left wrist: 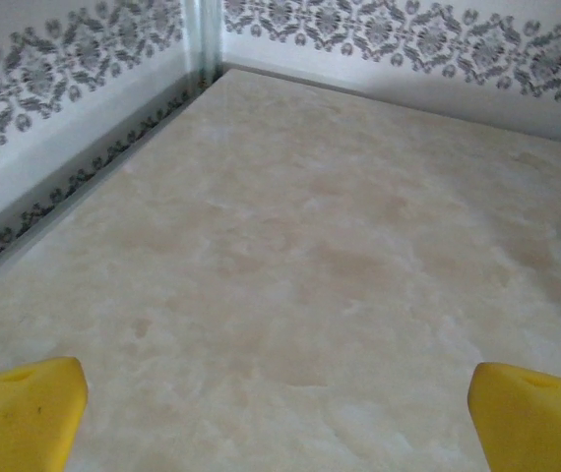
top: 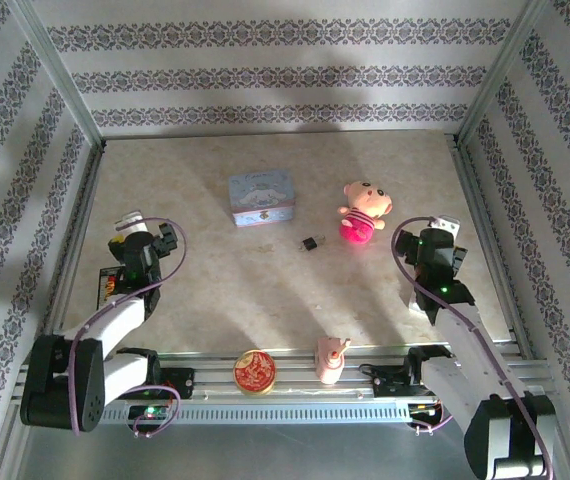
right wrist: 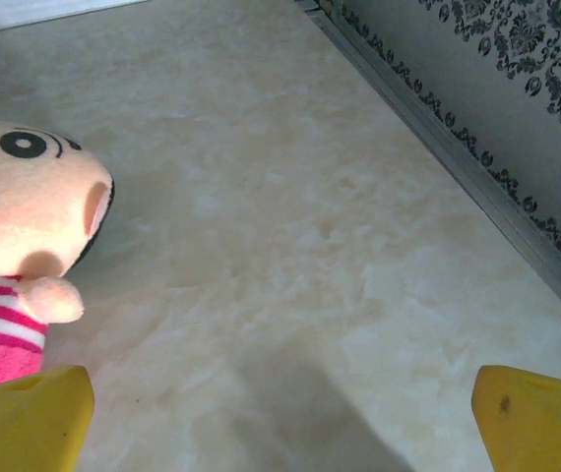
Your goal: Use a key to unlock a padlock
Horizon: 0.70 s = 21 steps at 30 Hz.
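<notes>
One padlock (top: 311,243), one blue tin (top: 261,198), one plush toy (top: 363,211), one red disc (top: 254,372), one pink figure (top: 330,359)

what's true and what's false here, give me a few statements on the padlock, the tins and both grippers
1. The padlock lies on the table, apart from the pale blue tin. True.
2. The left gripper holds the padlock. False: it is open and empty.
3. The right gripper is open, and the plush toy lies at the left of its wrist view. True.
4. The round red tin sits beside the pale blue tin. False: it sits at the table's near edge, far from it.
</notes>
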{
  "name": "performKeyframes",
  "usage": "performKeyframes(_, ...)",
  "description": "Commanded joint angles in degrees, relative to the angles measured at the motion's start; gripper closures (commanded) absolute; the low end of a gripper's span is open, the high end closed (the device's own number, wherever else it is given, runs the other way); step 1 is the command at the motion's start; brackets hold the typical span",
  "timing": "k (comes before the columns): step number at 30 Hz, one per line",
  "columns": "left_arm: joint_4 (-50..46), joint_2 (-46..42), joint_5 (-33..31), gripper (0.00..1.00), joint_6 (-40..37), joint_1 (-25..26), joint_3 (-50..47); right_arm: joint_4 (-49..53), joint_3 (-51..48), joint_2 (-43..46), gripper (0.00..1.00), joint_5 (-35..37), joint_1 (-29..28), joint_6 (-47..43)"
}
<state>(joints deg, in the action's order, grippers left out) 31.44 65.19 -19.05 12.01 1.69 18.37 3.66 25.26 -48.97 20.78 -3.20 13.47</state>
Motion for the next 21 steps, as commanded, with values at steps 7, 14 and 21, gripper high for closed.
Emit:
performKeyframes(7,25.2,11.9,8.9,0.01,-8.9,-1.2,-3.7,-21.9,-7.6,-2.0,0.02,0.2,1.3,-7.7)
performKeyframes(14,33.0,19.4,14.1,0.01,-10.4,-1.3,-4.5,-35.4,-12.9,-2.2,0.02,-1.5,2.5,-10.4)
performKeyframes(21,33.3,27.0,19.4,0.01,-12.4,-1.3,-0.5,-40.8,-15.3,-2.2,0.02,-3.9,3.0,-10.9)
